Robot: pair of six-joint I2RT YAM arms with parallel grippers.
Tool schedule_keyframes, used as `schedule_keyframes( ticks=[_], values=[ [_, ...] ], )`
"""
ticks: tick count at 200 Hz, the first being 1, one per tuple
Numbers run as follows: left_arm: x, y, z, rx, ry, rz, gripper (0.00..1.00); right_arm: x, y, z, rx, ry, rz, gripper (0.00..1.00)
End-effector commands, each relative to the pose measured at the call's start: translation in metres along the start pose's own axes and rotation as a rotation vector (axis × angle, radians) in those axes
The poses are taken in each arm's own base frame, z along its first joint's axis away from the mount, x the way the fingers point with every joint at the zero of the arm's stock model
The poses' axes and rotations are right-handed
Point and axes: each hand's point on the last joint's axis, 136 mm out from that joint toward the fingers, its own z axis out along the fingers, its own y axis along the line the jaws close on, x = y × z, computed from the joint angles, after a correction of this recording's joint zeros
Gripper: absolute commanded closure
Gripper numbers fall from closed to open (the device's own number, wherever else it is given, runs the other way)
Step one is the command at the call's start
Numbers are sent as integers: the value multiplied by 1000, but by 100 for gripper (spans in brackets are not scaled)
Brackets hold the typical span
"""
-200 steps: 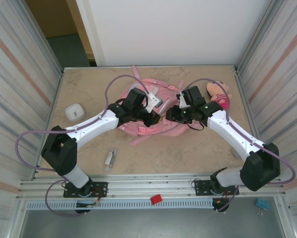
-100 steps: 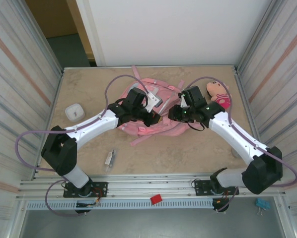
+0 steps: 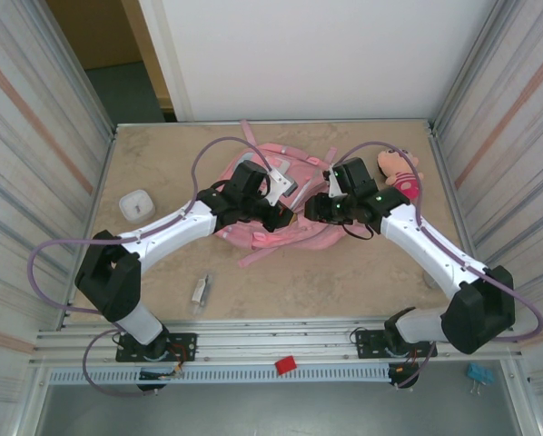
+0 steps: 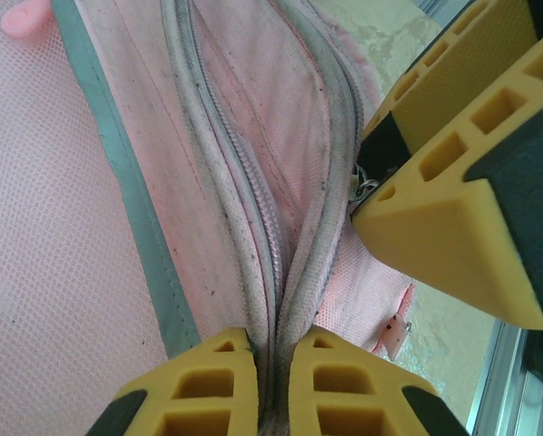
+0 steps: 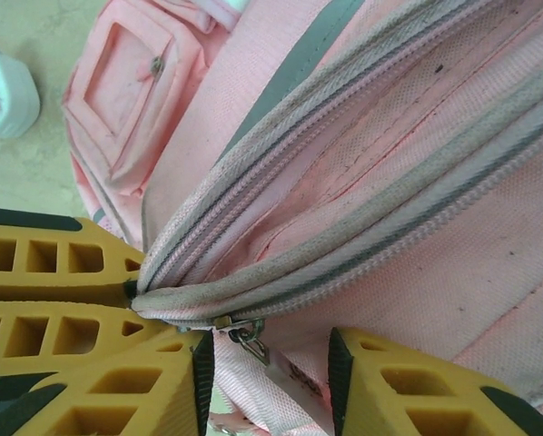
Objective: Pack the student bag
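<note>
The student bag [image 3: 262,159] lies flat on the far middle of the table [image 3: 344,282]. One pink strap [image 3: 250,136] trails toward the far edge and another [image 3: 258,253] toward the near side. Both arms reach in over the bag and cover much of its middle in the top view. The left gripper [image 4: 273,363] is closed, its yellow fingers [image 4: 224,381] pinching the end of the bag's grey zip seam [image 4: 253,227] between them. The right gripper [image 5: 270,363] comes in from the right with its jaws partly apart. The small metal zip pull [image 5: 244,338] hangs in the gap close to one finger, and nothing is clamped between the pads. In the left wrist view the right gripper's fingers [image 4: 453,227] stand against the bag's right edge, with the pull at their mouth. A small front pocket [image 5: 135,100] shows on the bag's left side. A pink-dressed doll [image 3: 399,173] lies just right of the bag, beside the right arm's wrist. A small white container [image 3: 137,205] sits well to the left, clear of the left arm. A small tube-like thing [image 3: 202,291], too small to identify, lies near the front edge of the table. A red item [image 3: 285,365] rests on the near rail, and a blue clip [image 3: 478,374] sits at the near right corner.
</note>
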Motion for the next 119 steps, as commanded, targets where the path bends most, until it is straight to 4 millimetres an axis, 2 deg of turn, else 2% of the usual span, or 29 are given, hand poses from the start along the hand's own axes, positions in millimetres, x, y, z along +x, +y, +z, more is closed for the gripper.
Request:
schedule_keyframes(
  ticks=[1, 17, 57, 82, 119],
  values=[
    [-37, -20, -18, 71, -105, 11, 100, 1, -2, 7, -2, 15, -42, 59],
    [-37, -20, -19, 70, -106, 12, 100, 3, 0, 12, -25, 33, -46, 64],
    [-34, -17, -22, 41, -93, 32, 100, 3, -10, 9, 36, 37, -31, 91],
    [-23, -9, -26, -2, -56, 70, 100, 1, -27, -1, 65, -2, 19, 93],
    [7, 7, -37, -78, 18, 170, 100, 5, -51, -11, 21, -38, 106, 98]
  ],
)
